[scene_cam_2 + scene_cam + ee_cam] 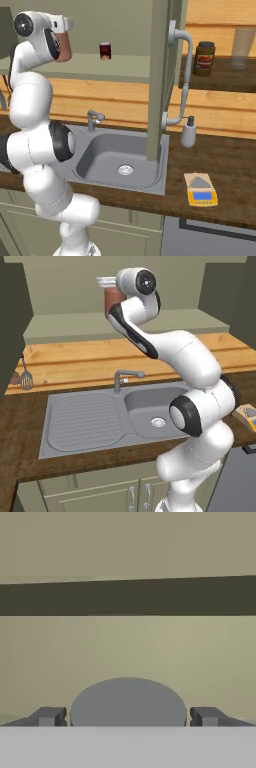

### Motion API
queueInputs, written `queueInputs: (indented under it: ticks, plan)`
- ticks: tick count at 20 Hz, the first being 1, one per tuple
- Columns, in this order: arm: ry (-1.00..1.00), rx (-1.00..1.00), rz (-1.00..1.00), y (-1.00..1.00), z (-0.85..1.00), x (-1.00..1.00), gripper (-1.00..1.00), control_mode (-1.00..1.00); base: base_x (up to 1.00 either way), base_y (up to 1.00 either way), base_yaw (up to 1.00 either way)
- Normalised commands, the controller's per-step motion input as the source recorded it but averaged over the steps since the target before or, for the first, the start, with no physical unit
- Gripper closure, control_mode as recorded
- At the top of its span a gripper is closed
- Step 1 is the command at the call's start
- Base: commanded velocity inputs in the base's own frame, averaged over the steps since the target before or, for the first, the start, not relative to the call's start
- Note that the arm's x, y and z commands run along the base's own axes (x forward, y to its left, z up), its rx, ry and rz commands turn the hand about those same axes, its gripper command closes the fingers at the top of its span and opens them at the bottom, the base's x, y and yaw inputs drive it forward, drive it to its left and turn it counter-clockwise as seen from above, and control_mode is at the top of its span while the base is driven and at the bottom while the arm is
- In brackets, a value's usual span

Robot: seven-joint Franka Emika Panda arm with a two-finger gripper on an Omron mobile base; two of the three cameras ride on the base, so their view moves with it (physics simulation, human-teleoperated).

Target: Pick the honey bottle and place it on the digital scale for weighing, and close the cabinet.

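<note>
Up on the cabinet (159,75) shelf well back from its front edge, the honey bottle (108,296) stands between the gripper's (127,716) spread fingers, whether pinched I cannot tell, while the digital scale (200,189) waits on the counter.

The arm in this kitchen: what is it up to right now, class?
The arm reaches up into the open cabinet for the honey bottle. The gripper has a finger on each side of the bottle's grey lid, but a firm grip cannot be confirmed. The bottle appears to stand on its shelf. The scale sits bare on the counter right of the sink, and the cabinet door is not yet closed.
</note>
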Motion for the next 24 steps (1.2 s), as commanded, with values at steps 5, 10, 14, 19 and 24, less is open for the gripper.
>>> queueInputs:
  ticks: [5, 10, 14, 19, 24]
  plan:
    - [-0.01, 0.02, 0.0, -0.08, -0.1, -0.96, 1.0, -1.0, 0.0, 0.0, 0.0]
    - [-0.14, 0.12, -0.04, -0.31, 0.34, -1.0, 1.0, -1.0, 0.0, 0.0, 0.0]
    - [-0.04, 0.13, -0.06, -0.43, 0.43, -1.0, 1.0, -1.0, 0.0, 0.0, 0.0]
    - [0.27, 0.01, -0.09, -0.66, 0.11, -1.0, 1.0, -1.0, 0.0, 0.0, 0.0]
    - [0.37, -0.04, -0.12, -0.62, -0.16, -1.0, 1.0, -1.0, 0.0, 0.0, 0.0]
